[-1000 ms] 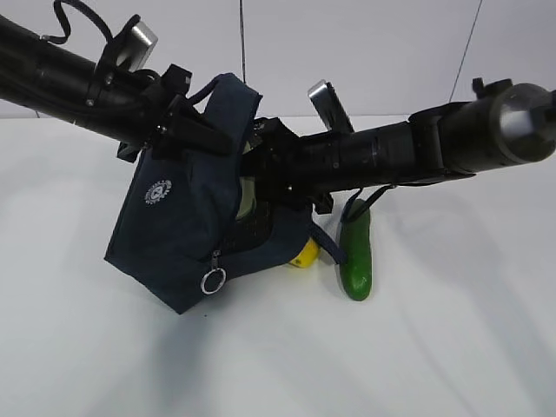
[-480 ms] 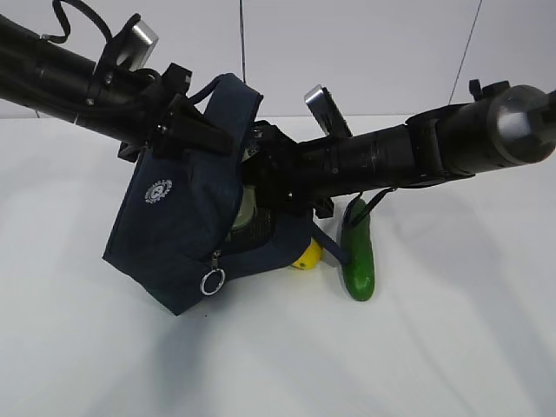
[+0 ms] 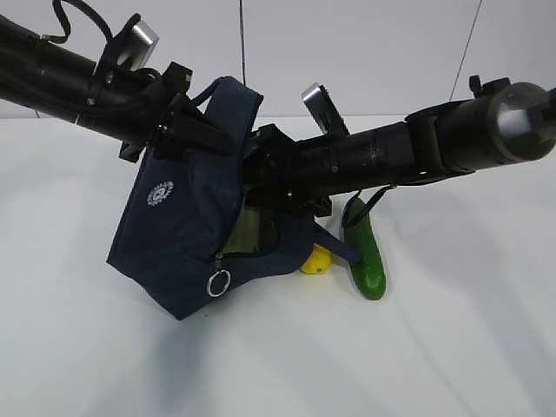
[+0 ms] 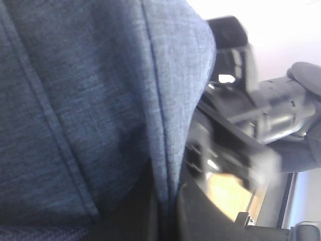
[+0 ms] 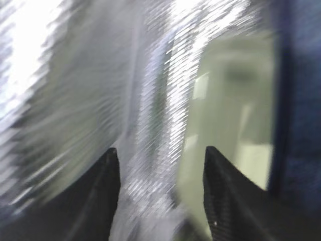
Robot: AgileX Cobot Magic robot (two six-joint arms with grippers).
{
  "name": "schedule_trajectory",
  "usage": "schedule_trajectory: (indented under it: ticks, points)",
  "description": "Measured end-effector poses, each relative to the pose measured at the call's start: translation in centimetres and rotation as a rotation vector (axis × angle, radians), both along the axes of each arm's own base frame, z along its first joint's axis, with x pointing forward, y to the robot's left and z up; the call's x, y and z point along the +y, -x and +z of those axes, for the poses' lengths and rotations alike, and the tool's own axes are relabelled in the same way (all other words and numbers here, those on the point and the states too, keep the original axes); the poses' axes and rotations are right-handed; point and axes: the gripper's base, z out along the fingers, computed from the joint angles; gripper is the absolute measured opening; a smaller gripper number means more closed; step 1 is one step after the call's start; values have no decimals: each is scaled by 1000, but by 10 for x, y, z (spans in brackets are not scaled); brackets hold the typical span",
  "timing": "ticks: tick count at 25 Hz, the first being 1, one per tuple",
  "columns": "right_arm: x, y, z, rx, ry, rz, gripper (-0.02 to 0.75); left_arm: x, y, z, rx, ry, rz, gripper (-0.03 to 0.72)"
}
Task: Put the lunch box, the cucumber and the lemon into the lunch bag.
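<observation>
Since a second ago the right arm has hardly moved inside the bag (image 3: 187, 234), and the box (image 3: 252, 233) now shows paler and plainer through the unzipped mouth. Lemon (image 3: 316, 260) and cucumber (image 3: 365, 252) have both shifted slightly to the right on the table (image 3: 452, 347).

The left gripper (image 3: 193, 130) is clamped on the bag's upper edge near a handle, holding the bag up and tilted so its mouth faces right; its wrist view is filled with navy fabric (image 4: 85, 110). The right gripper (image 5: 161, 165) sits inside the bag, its two dark fingers (image 5: 108, 173) spread apart with only the silvery lining between them. The pale green box lies just to the right of them in that view, and the blur hides whether a finger touches it; nothing is gripped.

The box rests inside the bag, seen through the opening above the zipper ring (image 3: 218, 283). The lemon lies on the table against the bag's lower right corner, partly hidden by a handle strap. The cucumber lies just right of it, under the right arm, angled from upper left to lower right.
</observation>
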Motion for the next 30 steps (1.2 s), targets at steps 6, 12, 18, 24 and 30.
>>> schedule_trajectory:
  ticks: [6, 12, 18, 24, 30]
  points:
    - [3, 5, 3, 1, -40, 56, 408, 0, 0, 0, 2, 2, -5, 2]
    - [-2, 7, 8, -31, -87, 135, 409, -1, 2, 0, 9, 8, -18, 2]
    - [-7, 13, 21, -75, -27, 190, 408, -1, 3, 1, 17, 16, -33, 2]
    - [-11, 19, 43, -147, 55, 210, 408, -2, 5, 2, 28, 34, -44, 2]
    - [-19, 26, 57, -162, 146, 236, 408, -3, 6, 3, 36, 42, -58, 2]
